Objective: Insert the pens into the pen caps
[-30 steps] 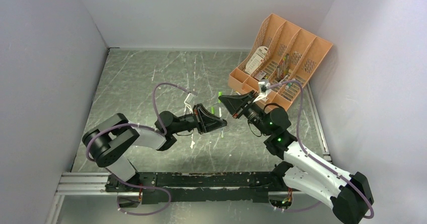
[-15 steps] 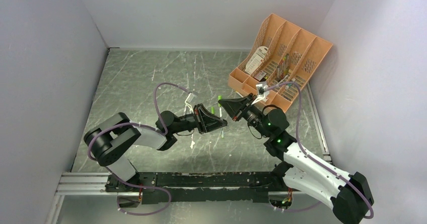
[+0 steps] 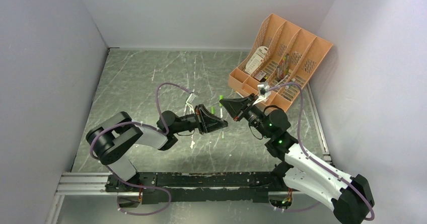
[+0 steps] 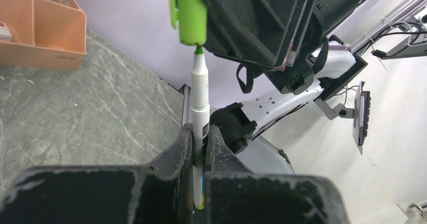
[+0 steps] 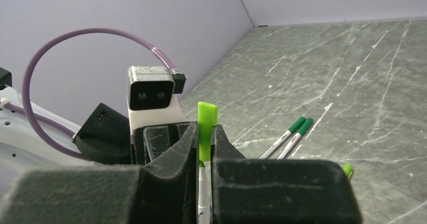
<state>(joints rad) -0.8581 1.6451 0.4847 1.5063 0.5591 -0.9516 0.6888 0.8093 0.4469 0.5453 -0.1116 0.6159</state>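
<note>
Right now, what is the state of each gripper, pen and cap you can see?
left gripper: shut on the held pen.
held pen: uncapped, tip at the pen cap's mouth.
right gripper: shut on the pen cap.
pen cap: gripped, not yet seated.
two table pens: capped, lying side by side.

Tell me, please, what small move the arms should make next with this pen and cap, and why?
Probably ease the left gripper up, along the axis of the pen. That pen sits clamped between its fingers, its tip just at the mouth of the green cap held by the right gripper, roughly in line but not yet seated.
</note>
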